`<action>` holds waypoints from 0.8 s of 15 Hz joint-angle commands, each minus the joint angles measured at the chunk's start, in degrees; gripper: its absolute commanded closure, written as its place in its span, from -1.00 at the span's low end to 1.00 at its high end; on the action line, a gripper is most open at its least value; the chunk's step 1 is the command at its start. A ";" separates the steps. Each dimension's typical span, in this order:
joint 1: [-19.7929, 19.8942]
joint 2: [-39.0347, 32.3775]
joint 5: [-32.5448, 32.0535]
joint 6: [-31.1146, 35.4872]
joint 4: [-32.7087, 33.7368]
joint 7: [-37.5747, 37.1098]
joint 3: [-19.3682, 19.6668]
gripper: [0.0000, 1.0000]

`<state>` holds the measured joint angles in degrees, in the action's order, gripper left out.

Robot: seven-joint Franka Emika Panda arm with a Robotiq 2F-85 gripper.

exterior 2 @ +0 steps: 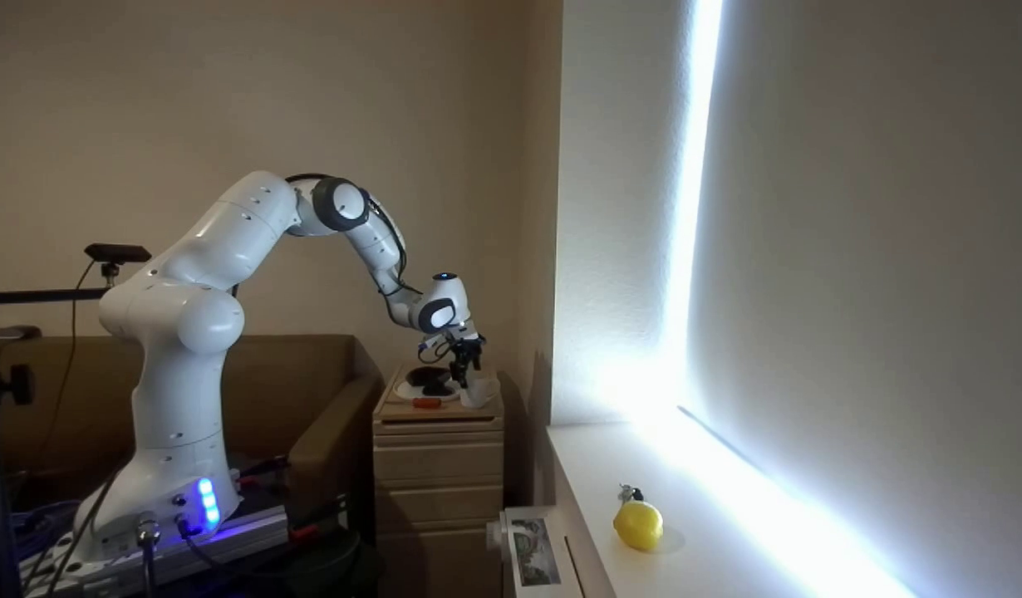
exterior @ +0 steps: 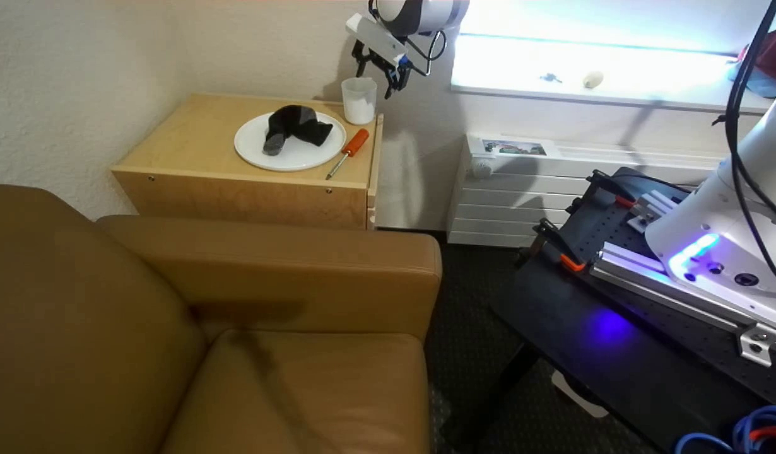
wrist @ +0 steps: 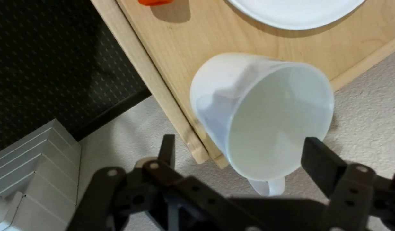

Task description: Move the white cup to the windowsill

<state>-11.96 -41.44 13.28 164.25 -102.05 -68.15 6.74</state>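
In an exterior view we're seeing a brown couch filling the left, a pale wooden top standing just past it. On that top a white plate is carrying a dark item; an orange-handled screwdriver is lying just beside the plate; the white cup is standing upright in the back right corner, near the wall. The gripper is hanging near the cup, jaws standing wide apart. Next, a white radiator is sitting below the bright windowsill, where we're spotting a lemon. Rightmost, the arm's base is standing on a black table.
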 commanded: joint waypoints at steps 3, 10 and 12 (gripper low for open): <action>4.22 -1.42 1.89 -8.94 1.83 1.48 -4.02 -1.00; 2.93 -1.13 0.41 -6.57 0.55 0.96 -3.19 -0.35; 2.69 -1.15 0.26 -6.60 0.51 1.02 -3.14 -0.07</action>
<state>-9.19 -42.49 13.69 157.26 -101.52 -67.99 3.74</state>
